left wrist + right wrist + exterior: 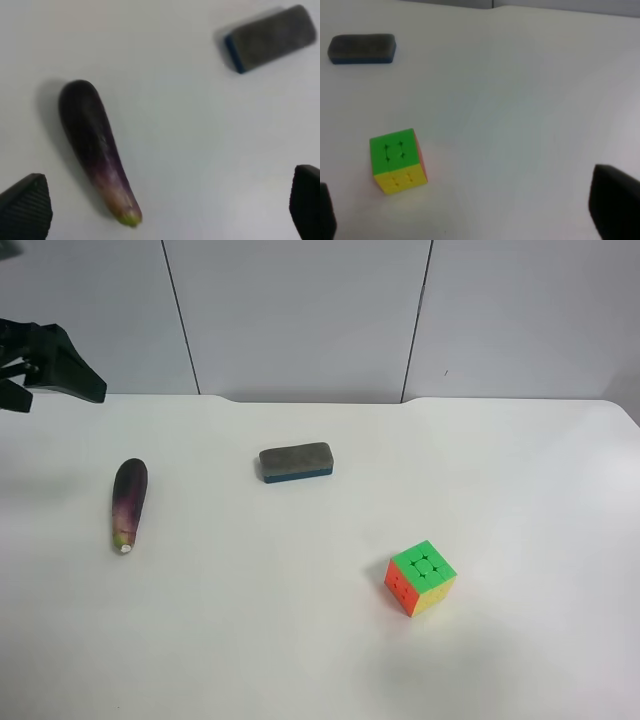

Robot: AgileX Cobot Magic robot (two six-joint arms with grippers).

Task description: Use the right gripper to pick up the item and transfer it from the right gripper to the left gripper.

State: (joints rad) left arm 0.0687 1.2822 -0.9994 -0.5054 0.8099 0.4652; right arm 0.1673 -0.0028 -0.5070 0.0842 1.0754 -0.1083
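Note:
The item, a slender dark purple eggplant (130, 503) with a pale stem tip, lies on the white table (320, 640) at the exterior high view's left. In the left wrist view the eggplant (96, 149) lies untouched below my left gripper (165, 212), whose fingers (25, 210) stand wide apart and empty. That left gripper (50, 375) hovers at the exterior view's upper left, behind the eggplant. My right gripper (470, 220) is open and empty above the table well away from the cube; only its fingertips (615, 205) show, and it is out of the exterior view.
A grey eraser block (296, 462) lies mid-table, also seen as eraser (362, 48) and eraser (270, 37) in the wrist views. A multicoloured puzzle cube (420, 577) stands toward the right front; the cube (397, 160) is well away from the right gripper. A panelled wall (300, 310) backs the table.

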